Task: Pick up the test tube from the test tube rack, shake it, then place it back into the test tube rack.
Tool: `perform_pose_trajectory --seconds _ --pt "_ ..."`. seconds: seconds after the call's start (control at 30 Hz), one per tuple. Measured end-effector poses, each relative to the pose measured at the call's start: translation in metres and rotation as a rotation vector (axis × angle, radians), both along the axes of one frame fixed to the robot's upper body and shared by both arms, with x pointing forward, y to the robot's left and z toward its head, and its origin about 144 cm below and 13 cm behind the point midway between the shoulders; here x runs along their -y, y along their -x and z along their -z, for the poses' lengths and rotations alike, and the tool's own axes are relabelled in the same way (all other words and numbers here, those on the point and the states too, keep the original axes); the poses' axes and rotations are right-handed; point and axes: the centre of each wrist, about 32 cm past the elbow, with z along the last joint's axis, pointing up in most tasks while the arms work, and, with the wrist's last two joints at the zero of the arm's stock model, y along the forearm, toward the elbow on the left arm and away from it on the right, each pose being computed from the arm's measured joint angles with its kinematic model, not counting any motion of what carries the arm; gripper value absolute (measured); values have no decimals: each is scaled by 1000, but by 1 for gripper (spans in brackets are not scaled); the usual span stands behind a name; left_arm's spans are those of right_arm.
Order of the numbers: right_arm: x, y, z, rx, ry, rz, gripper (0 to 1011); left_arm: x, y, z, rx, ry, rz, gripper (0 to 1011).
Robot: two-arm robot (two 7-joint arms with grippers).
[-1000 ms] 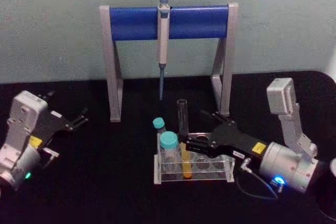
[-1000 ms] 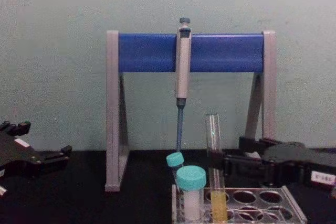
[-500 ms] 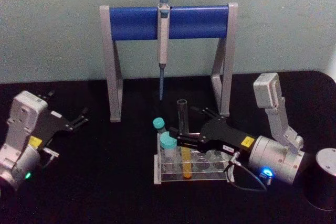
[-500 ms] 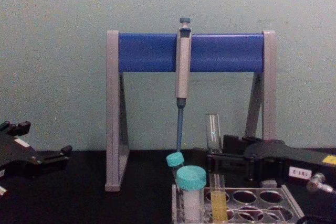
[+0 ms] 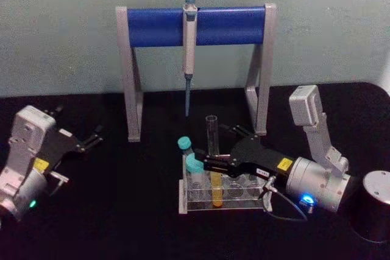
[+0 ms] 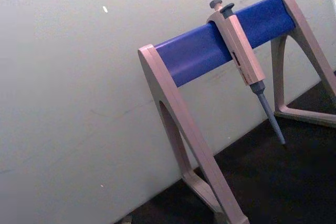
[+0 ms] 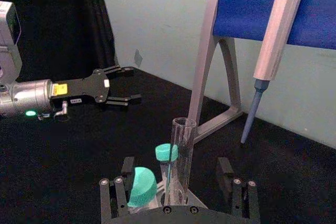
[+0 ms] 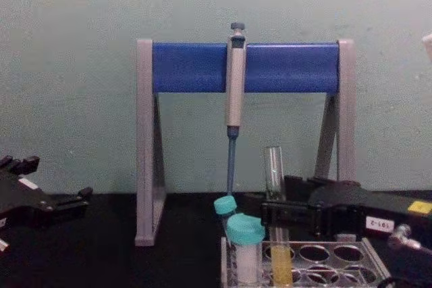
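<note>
The test tube (image 5: 211, 141) stands upright in the test tube rack (image 5: 244, 202), with yellow-orange liquid in its lower part. My right gripper (image 5: 216, 145) reaches in from the right at mid-height of the tube. It is open, one finger on each side of the glass. The right wrist view shows the test tube (image 7: 180, 156) between the two spread fingers (image 7: 122, 190), with gaps on both sides. From the chest, the test tube (image 8: 273, 170) rises above the right gripper (image 8: 277, 202) and the rack (image 8: 368, 261). My left gripper (image 5: 91, 136) is parked open at the far left.
Two teal-capped white vials (image 5: 194, 165) sit at the rack's left end; the larger one stands upright beside my near finger. Behind stands a grey-legged stand (image 5: 131, 89) with a blue crossbar holding a pipette (image 5: 189, 47). A black cylinder (image 5: 373, 208) sits at the right.
My right gripper has slid left so that its open fingers now straddle the tube. The larger teal-capped vial still stands upright. The left arm has not moved.
</note>
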Motion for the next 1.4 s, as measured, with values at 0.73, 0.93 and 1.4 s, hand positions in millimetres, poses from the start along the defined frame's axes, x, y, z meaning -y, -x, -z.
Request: perform_pose_trajectory --seconds 0.73,0.93,1.4 --pt "1 0 0 -2 -3 2 748 0 0 0 0 0 0 1001" --pt "1 0 0 -2 -3 2 548 0 0 0 0 0 0 1001" --pt "1 0 0 -3 -4 2 229 0 0 0 0 0 0 1001"
